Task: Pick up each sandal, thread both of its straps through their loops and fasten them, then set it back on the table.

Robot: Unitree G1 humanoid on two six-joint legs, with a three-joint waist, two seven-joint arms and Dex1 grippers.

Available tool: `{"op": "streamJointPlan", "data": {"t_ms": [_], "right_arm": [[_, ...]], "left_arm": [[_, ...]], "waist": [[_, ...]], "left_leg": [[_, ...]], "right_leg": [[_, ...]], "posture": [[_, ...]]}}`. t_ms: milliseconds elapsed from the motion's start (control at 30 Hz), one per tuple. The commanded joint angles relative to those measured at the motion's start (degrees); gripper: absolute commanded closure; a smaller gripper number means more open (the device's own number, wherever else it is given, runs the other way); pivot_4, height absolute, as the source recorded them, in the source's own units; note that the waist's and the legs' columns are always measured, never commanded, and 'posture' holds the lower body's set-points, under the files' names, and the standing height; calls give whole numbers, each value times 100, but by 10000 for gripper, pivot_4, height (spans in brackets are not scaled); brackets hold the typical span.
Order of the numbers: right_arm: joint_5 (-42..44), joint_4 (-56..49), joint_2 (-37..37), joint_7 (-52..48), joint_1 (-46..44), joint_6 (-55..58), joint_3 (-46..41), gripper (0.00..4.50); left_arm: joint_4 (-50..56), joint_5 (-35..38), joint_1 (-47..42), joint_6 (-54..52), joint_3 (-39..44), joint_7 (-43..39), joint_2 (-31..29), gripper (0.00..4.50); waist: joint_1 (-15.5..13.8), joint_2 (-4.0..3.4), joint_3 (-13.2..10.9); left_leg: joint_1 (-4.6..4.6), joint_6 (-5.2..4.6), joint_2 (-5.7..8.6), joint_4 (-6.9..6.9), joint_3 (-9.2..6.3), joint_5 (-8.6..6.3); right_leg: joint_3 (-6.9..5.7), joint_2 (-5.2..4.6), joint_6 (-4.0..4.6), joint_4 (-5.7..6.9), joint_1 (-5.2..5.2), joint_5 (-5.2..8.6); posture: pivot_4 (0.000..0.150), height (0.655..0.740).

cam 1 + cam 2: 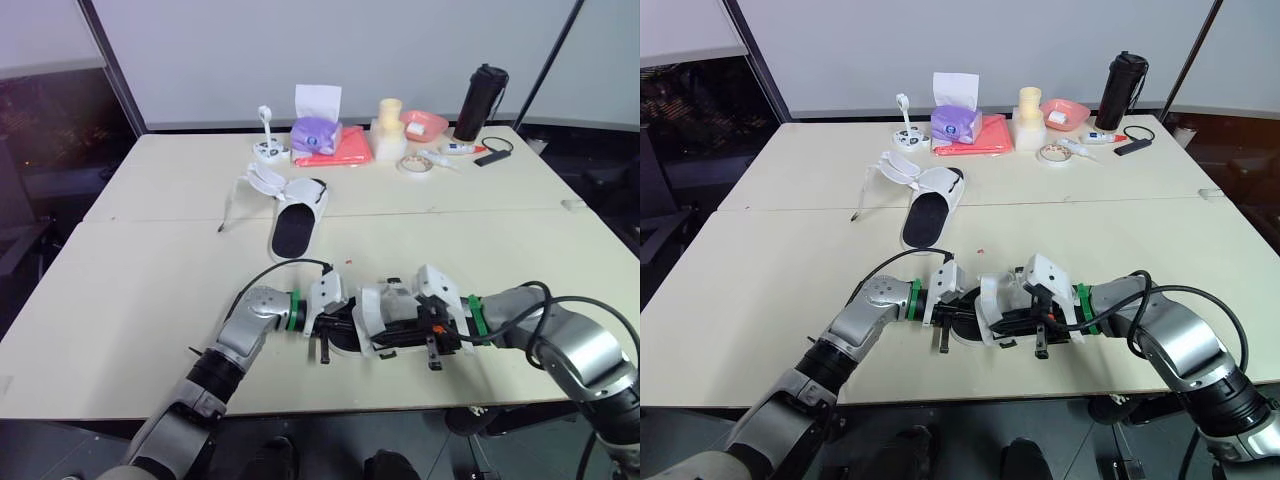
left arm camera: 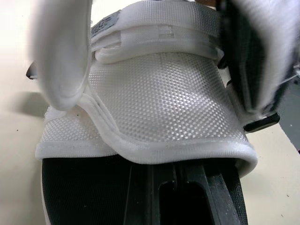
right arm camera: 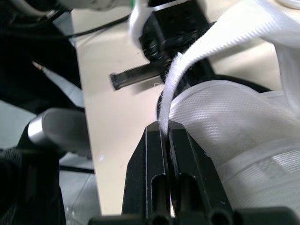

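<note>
Back on the table (image 1: 140, 290), left of centre: other sandal (image 1: 297, 225), straps loose, apparently untouched. At the near edge: left hand (image 1: 332, 328) at the near sandal (image 1: 385, 310), shut, whether gripping it impossible to tell. Right hand (image 3: 165, 129) clenched on its white strap (image 3: 192, 56), seemingly mid-threading. Nothing fastened yet, by the look; both sandals left to finish.

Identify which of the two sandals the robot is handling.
The near sandal, between the left gripper and the right gripper, which pinches its strap. The far sandal lies alone, straps loose.
</note>
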State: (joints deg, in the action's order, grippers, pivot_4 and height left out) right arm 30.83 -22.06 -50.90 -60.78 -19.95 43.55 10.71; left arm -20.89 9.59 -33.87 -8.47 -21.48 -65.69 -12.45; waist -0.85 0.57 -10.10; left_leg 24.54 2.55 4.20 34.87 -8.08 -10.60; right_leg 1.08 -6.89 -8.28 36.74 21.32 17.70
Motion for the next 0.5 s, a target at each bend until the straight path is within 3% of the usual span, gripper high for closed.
{"op": "streamJointPlan", "data": {"t_ms": [33,67,167,400,500], "right_arm": [[-32,-255,-163,-65,30,98,-34,44603],[-71,-290,-187,-69,30,95,-14,44603],[-333,-381,-331,-68,59,-46,97,36481],[-443,-726,-556,191,-29,72,-271,2059],[27,-1049,-701,277,76,531,-956,2059]], "left_arm": [[-273,-236,65,-94,-59,112,-69,45000],[-285,-237,58,-88,-59,112,-65,45000],[-326,-241,40,-63,-58,111,-51,45000],[-413,-246,-4,-13,-64,105,-16,45000],[-454,-251,-23,16,-63,109,-2,45000]], "waist": [[2,-1,0],[-1,0,0],[-2,0,0],[8,0,0],[9,-1,0]], "left_leg": [[0,0,0,0,0,0],[0,0,0,0,0,0],[1,0,0,0,0,0],[1,1,-1,2,1,-1],[2,1,-2,2,1,0]], "right_leg": [[0,0,0,-1,0,0],[1,0,0,-1,0,0],[0,0,0,-4,0,0],[0,0,3,-10,-1,-2],[2,-1,7,-12,-1,-3]], "posture": [[1500,7344],[1500,7344],[1500,7344],[1500,7344],[1500,7344]]}}
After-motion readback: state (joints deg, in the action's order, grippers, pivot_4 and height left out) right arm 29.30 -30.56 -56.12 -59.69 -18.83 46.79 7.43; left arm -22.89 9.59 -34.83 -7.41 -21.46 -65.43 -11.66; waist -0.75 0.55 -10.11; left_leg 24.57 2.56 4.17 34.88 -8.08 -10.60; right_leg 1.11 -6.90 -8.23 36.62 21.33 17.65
